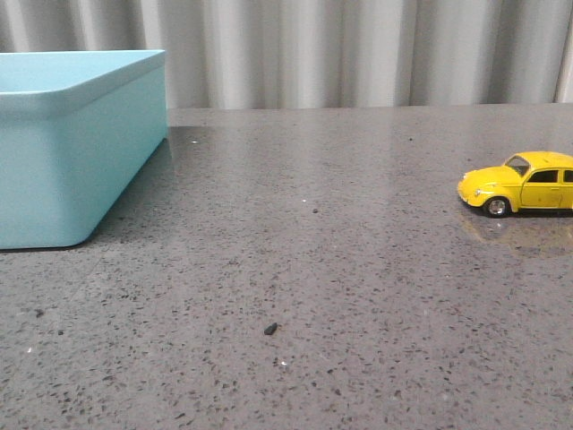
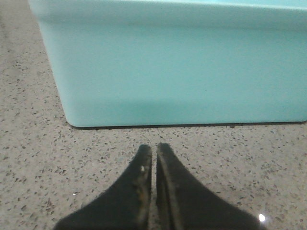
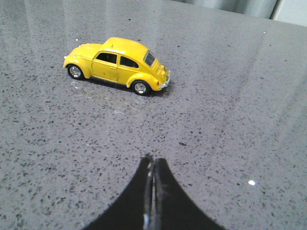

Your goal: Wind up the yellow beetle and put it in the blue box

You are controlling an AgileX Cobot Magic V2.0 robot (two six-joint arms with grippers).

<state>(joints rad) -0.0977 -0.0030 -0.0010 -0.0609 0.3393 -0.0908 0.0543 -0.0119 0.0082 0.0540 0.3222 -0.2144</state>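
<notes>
Sitting upright on all four wheels on the speckled grey table point(image 1: 313, 269), the yellow beetle point(image 1: 519, 183), well apart from the blue box point(image 1: 81, 152) and off to the box's right, at the right edge of the front view with its tail cut off there, nose turned toward the box. Resting on the same table, the box, at the far left, open top up, inside hidden from here. Lying on the bare stone between box and car, nearer the camera, a small dark crumb point(image 1: 270, 329). Hanging behind the table, a pale pleated curtain point(image 1: 358, 54).

Seen from the left wrist: left gripper point(image 2: 154, 151) with fingertips pressed together, holding nothing, hovering near the box's long side wall point(image 2: 182, 72), not touching it.

Seen from the right wrist: right gripper point(image 3: 153, 162) likewise closed on nothing, fingertips together, near the beetle point(image 3: 117, 64) but clear of it, side-on to the car
</notes>
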